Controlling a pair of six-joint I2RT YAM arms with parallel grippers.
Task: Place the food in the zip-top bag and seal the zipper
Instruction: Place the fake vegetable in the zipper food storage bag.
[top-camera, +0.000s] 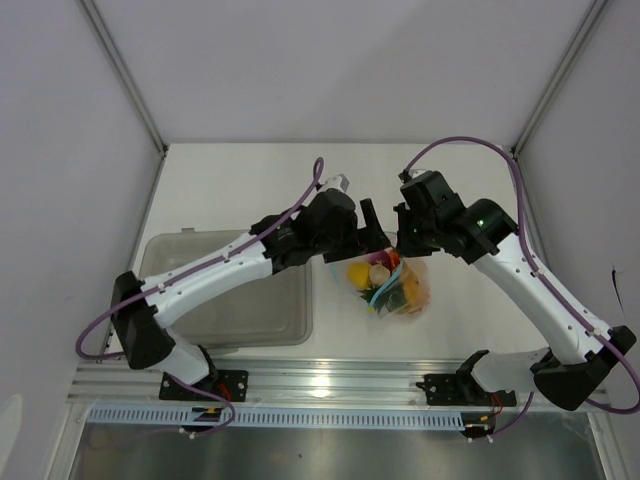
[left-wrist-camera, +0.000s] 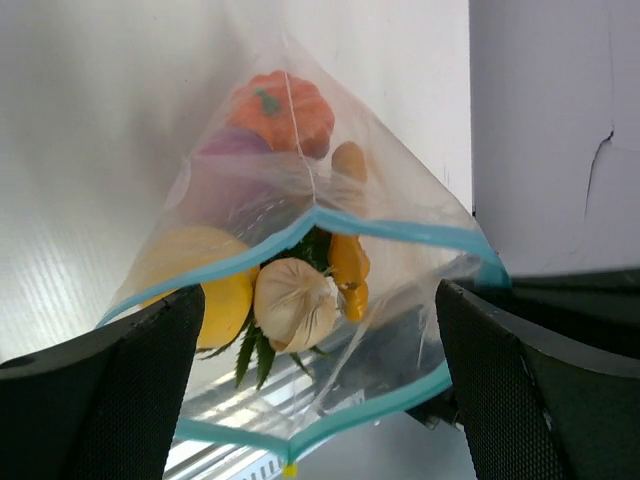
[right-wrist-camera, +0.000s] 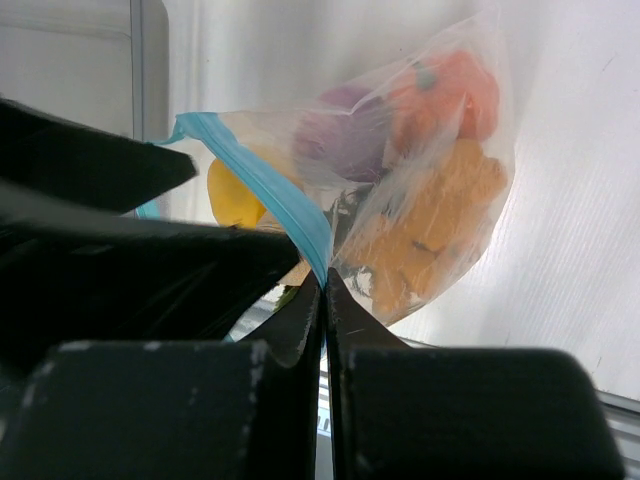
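The clear zip-top bag (top-camera: 398, 285) hangs mid-table with the food inside. The left wrist view shows an orange fruit (left-wrist-camera: 285, 110), purple onion (left-wrist-camera: 228, 165), yellow lemon (left-wrist-camera: 190, 270), pale garlic bulb (left-wrist-camera: 295, 305) and green leaves (left-wrist-camera: 255, 355). Its light-blue zipper (left-wrist-camera: 400, 232) gapes apart, so the mouth stands open. My right gripper (right-wrist-camera: 325, 285) is shut on the zipper strip (right-wrist-camera: 262, 178) at one end of the mouth. My left gripper (left-wrist-camera: 318, 320) is open, with its fingers (left-wrist-camera: 130, 390) on either side of the bag's mouth and not pinching it.
A translucent grey tub (top-camera: 270, 320) lies at the left under the left arm. The aluminium rail (top-camera: 330, 385) with both arm bases runs along the near edge. White walls close in the back and sides.
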